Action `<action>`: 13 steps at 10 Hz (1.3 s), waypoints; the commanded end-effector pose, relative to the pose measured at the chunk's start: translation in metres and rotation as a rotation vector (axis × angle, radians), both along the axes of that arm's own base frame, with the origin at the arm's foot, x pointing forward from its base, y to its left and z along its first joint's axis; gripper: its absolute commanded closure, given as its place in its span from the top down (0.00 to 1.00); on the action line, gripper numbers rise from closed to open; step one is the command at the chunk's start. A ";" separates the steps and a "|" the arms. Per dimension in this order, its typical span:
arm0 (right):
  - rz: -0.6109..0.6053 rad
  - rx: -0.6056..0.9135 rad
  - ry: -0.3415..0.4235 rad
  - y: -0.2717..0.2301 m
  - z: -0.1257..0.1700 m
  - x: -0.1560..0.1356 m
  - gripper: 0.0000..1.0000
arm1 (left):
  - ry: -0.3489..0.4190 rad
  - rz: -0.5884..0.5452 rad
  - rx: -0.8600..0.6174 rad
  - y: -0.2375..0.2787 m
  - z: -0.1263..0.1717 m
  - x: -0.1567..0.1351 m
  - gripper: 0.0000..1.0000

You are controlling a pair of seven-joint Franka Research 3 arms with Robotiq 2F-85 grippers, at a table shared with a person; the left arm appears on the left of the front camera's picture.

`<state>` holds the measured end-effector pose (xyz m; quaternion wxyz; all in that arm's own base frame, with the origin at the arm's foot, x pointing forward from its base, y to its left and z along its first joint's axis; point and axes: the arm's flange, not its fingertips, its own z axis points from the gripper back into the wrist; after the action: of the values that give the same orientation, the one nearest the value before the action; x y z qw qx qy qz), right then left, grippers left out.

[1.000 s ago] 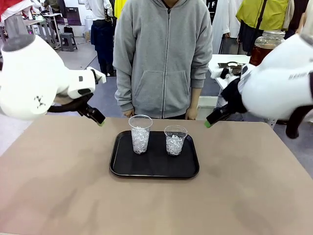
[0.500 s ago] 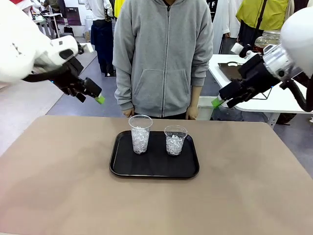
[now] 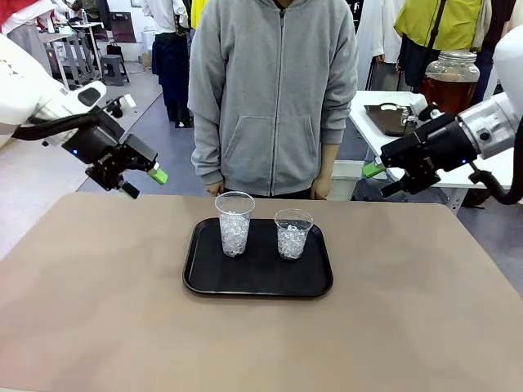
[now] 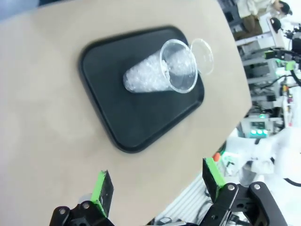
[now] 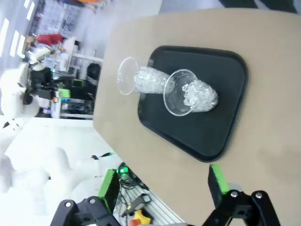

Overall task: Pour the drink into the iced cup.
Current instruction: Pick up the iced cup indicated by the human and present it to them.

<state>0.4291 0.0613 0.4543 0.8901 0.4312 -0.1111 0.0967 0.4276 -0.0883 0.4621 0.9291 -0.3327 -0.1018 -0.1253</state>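
Two clear plastic cups with ice stand on a black tray point(image 3: 204, 282): a taller cup point(image 3: 234, 224) on the left and a shorter cup point(image 3: 292, 233) on the right. The amber-brown drink point(image 3: 448, 88) sits in a lidded glass jar on a white side table at the back right. My left gripper point(image 3: 145, 184) hovers open above the table, left of the tray. My right gripper point(image 3: 378, 180) hovers open to the right of it. The left wrist view looks past its open gripper point(image 4: 157, 181) at the cups point(image 4: 162, 73). The right wrist view looks past its own point(image 5: 163, 183) at them point(image 5: 190, 96).
A person in a grey hoodie point(image 3: 274, 98) stands at the far edge, arms down, hands just behind the tray. The tan table point(image 3: 261, 343) is bare around the tray. The white side table point(image 3: 384, 106) stands behind the right arm.
Both arms have drawn back from close to the camera. Their grippers rose and moved outward, away from the tray. Cups and tray have not moved.
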 end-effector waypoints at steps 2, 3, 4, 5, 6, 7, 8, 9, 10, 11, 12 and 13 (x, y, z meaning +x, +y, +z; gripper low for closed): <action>0.026 0.069 0.010 0.003 -0.008 0.018 1.00 | 0.022 0.004 -0.098 0.002 -0.010 0.009 1.00; 0.057 0.035 -0.026 0.006 -0.005 0.015 1.00 | -0.050 -0.005 -0.055 0.003 -0.009 0.005 1.00; -0.002 0.053 0.041 -0.003 -0.014 0.011 1.00 | 0.045 0.007 -0.063 0.002 -0.013 0.004 1.00; -0.002 0.053 0.041 -0.003 -0.014 0.011 1.00 | 0.045 0.007 -0.063 0.002 -0.013 0.004 1.00; -0.002 0.053 0.041 -0.003 -0.014 0.011 1.00 | 0.045 0.007 -0.063 0.002 -0.013 0.004 1.00; 0.012 0.032 0.037 0.000 -0.014 0.012 1.00 | 0.028 0.006 -0.052 0.002 -0.013 0.005 1.00; -0.020 0.098 0.076 0.002 -0.014 0.018 1.00 | 0.023 0.068 -0.133 0.011 -0.011 0.005 1.00; -0.051 0.187 0.136 -0.007 -0.021 0.026 1.00 | 0.057 0.122 -0.250 0.027 -0.018 0.007 1.00; -0.078 0.248 0.156 -0.019 -0.032 0.031 1.00 | 0.093 0.164 -0.337 0.043 -0.032 0.010 1.00; -0.114 0.291 0.169 -0.028 -0.043 0.036 1.00 | 0.118 0.181 -0.393 0.050 -0.048 0.014 1.00; -0.122 0.326 0.165 -0.034 -0.054 0.040 1.00 | 0.126 0.180 -0.431 0.054 -0.062 0.018 1.00; -0.129 0.348 0.161 -0.040 -0.066 0.046 1.00 | 0.143 0.173 -0.476 0.058 -0.075 0.023 1.00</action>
<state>0.4624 0.0222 0.3928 0.8283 0.5559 -0.0658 -0.0243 0.4432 -0.0279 0.4013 0.8523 -0.5146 -0.0914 0.0174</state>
